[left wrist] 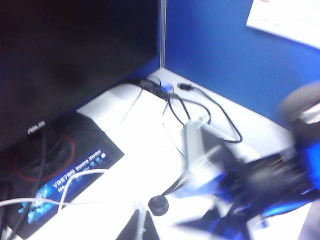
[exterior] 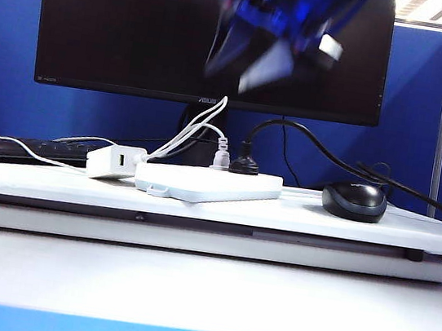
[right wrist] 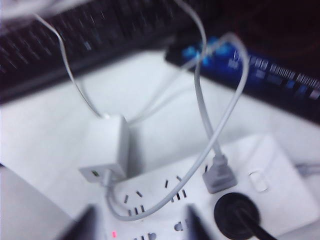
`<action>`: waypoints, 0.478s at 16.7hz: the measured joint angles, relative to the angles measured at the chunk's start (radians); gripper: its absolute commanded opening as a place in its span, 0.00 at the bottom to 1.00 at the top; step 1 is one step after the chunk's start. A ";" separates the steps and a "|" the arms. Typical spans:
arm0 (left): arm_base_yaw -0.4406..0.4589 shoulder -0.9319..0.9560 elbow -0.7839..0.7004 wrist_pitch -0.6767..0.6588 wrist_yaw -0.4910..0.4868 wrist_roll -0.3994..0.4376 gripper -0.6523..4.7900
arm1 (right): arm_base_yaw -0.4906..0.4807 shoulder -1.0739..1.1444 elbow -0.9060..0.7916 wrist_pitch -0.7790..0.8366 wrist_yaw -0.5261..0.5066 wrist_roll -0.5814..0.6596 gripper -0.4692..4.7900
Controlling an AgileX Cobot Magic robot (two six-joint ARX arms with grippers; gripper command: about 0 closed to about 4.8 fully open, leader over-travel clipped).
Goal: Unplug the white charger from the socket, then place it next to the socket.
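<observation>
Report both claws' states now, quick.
Left claw: shut, its fingertips at the bottom edge of the left wrist view.
Right claw: above the socket, nothing between its fingers; about half open; blurred, so whether it is opening or closing cannot be told.

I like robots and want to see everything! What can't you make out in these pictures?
- Right gripper: exterior view, a blue smear of motion blur above the socket.
- Left gripper: left wrist view, only the shut fingertips at the picture's bottom edge; the rest is out of view.
- White charger: right wrist view, beside the socket; its port end is too blurred to read.
</observation>
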 measured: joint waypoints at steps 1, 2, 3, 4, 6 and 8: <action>0.000 -0.022 0.000 0.011 -0.001 -0.009 0.11 | -0.002 -0.079 0.000 -0.010 0.000 -0.028 0.08; 0.000 -0.039 0.000 0.015 -0.001 -0.015 0.11 | -0.004 -0.125 0.000 -0.009 0.000 -0.058 0.08; 0.000 -0.064 0.000 0.017 -0.001 -0.018 0.11 | -0.004 -0.174 0.000 -0.011 0.000 -0.091 0.08; 0.000 -0.097 0.000 0.018 -0.005 -0.019 0.11 | -0.004 -0.246 -0.001 -0.014 0.004 -0.124 0.08; 0.000 -0.209 0.000 0.007 -0.084 -0.020 0.11 | -0.004 -0.424 0.001 -0.015 0.037 -0.154 0.08; 0.000 -0.314 0.000 -0.065 -0.159 -0.018 0.11 | -0.004 -0.512 -0.017 -0.032 0.046 -0.228 0.08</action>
